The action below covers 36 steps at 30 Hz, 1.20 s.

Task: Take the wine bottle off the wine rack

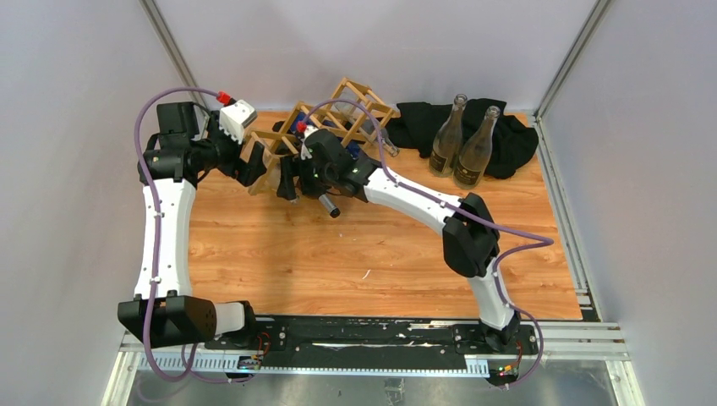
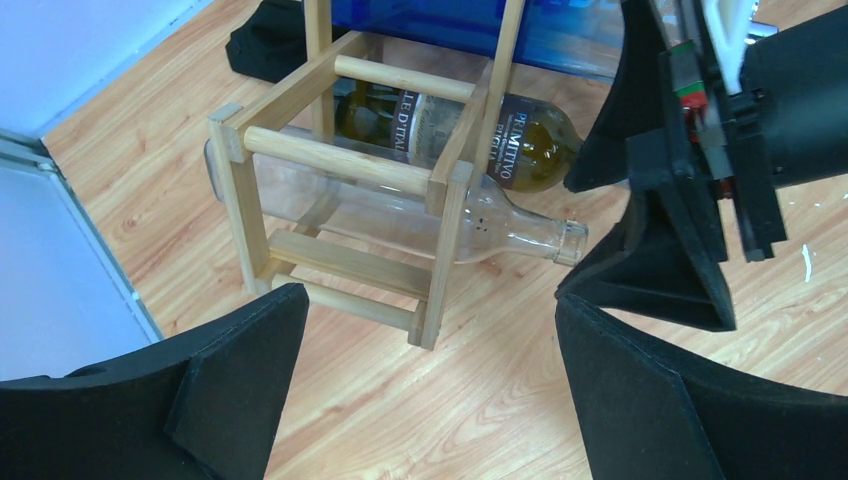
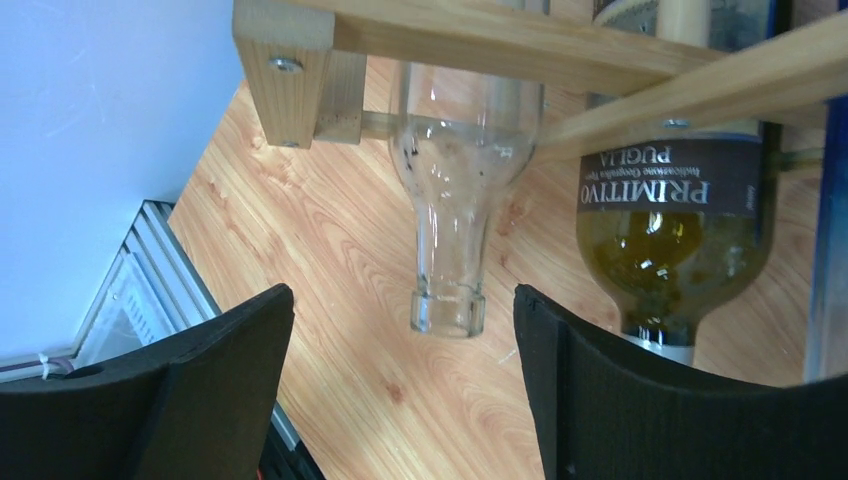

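one clear bottle [image 3: 447, 240] beyond right jaws

Bright even overhead light, soft faint shadows, mild glare on glass, wrist views sharp

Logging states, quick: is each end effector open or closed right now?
Left end effector: open, holding nothing.
Right end effector: open, holding nothing.
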### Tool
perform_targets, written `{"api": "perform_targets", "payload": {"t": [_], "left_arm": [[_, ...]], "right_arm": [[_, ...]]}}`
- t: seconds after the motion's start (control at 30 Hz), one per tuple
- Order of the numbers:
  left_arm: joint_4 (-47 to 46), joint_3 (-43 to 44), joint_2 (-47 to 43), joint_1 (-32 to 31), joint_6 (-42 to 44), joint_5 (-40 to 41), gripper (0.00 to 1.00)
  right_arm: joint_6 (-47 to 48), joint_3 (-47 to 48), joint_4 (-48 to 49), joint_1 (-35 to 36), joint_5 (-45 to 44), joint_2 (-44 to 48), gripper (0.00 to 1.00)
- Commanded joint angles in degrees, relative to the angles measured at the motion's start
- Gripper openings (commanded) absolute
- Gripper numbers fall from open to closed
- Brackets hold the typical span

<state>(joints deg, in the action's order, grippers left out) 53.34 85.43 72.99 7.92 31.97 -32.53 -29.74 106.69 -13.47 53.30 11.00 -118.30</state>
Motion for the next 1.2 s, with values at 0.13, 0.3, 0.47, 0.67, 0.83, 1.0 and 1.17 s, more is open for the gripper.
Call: {"api": "perform_targets", "payload": {"t": [0.13,0.3,0.47,0.67,0.83,1.0,1.17], "left_arm": [[0.02,-0.33,-1.14,0.51,1.22,-0.19,1.00],[-0.07,-0.24,-0.97,0.52,0.88,-0.59,1.00],[-0.17,-0.46,-0.96,0.52,0.86,-0.68,1.00],[-0.43,-0.69,-1.07,0.51,0.86,-1.12,1.00],[-0.43,-1.13,-1.33,0.51,1.25,-1.04,1.00],[-0.43,-1.23,-1.48,0.51,1.31,-1.08,1.00],[-0.43,-1.19,-1.56,0.52,1.23,-1.43,1.00]], "right_arm": [[-3.27,5.71,0.20,0.67,2.43,-5.93,0.76],[-4.06,7.93,-0.04,0.67,2.44,-9.30,0.71],[-4.99,8.90,0.40,0.58,2.45,-10.95,0.67],[-6.81,7.02,3.29,0.64,2.62,-11.04,0.61],[-7.81,6.85,4.70,0.58,2.92,-11.53,0.55],[-8.77,6.52,5.32,0.53,3.28,-11.86,0.44],[-9.46,4.92,6.17,0.58,3.87,-11.50,0.37]]}}
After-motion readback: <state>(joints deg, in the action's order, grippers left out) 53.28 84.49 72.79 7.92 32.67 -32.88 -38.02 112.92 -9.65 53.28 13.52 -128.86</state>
